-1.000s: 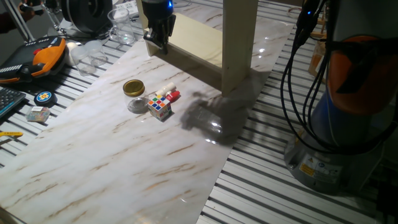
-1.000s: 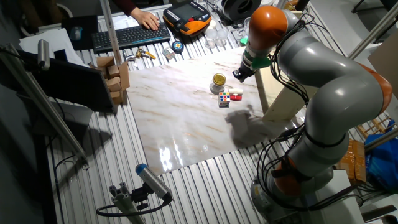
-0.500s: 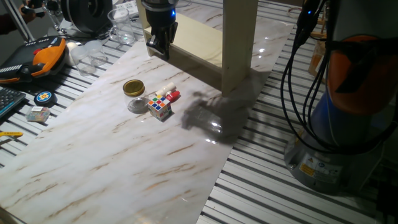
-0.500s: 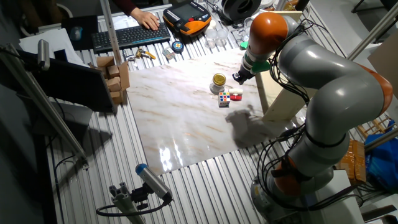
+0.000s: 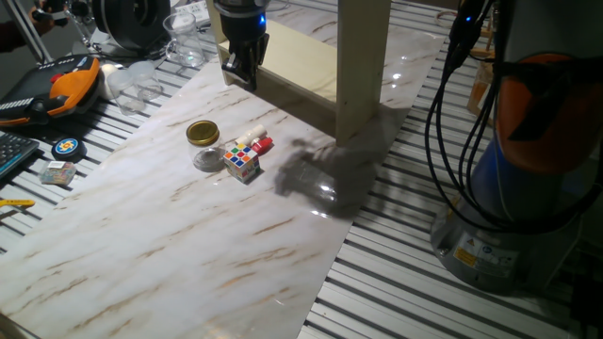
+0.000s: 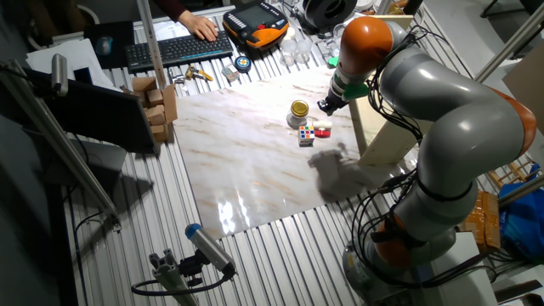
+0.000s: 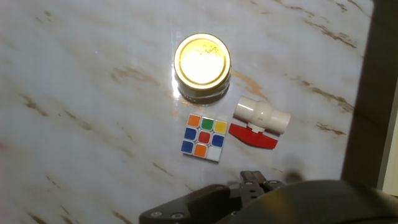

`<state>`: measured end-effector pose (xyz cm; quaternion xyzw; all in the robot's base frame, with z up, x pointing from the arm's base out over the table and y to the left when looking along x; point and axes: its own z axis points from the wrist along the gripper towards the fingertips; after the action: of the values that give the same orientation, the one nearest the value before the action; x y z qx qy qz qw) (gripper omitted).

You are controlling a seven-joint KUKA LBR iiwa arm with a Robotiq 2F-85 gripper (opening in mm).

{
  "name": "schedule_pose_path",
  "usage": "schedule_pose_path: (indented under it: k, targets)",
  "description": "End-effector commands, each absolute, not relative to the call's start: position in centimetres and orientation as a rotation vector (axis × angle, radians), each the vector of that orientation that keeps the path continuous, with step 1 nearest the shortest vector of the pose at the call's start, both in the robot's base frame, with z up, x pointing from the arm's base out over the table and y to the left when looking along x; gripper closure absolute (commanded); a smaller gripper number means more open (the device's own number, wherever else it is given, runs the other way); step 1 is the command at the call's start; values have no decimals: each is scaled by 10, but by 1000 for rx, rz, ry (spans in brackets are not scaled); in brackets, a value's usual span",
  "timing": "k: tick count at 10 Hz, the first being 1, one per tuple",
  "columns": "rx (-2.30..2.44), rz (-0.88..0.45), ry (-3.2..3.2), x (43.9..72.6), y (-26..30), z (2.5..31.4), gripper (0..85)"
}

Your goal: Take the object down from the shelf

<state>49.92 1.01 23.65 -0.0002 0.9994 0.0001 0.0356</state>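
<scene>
**A:** Where is the cream-coloured boxy wooden shelf [image 5: 303, 68]?

**B:** Upper centre of one fixed view, standing on the white marble-patterned bench [image 5: 141, 245]. Its flat lower board runs from upper left to lower right in the frame, ending at an upright panel.

**A:** And the fingers [image 5: 247, 66]?

**B:** Just beside the upper-left end of that board, pointing down at the bench. The shelf lies to their right in the frame. They show only as a dark shape, but the hand view shows they are pressed together and pinch nothing.

**A:** What sits on the shelf?

**B:** Nothing I can make out on the visible board. The hand view looks straight down at three items on the bench: a glass jar with a gold lid [image 7: 201, 65], a multicoloured puzzle cube [image 7: 203, 137] below it, and a white plastic valve with a red handle [image 7: 261, 121] to the cube's right.

**A:** So the next move?

**B:** My guess is that it turns on reaching rightwards along the board's long axis.
</scene>
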Motion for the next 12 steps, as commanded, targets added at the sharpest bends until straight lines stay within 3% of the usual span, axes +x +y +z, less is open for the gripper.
schedule_pose_path:
  k: [1,12]
  targets:
    - [-1,0,3072,499,10,236,850]
    - [9,1,3069,495,15,233,850]
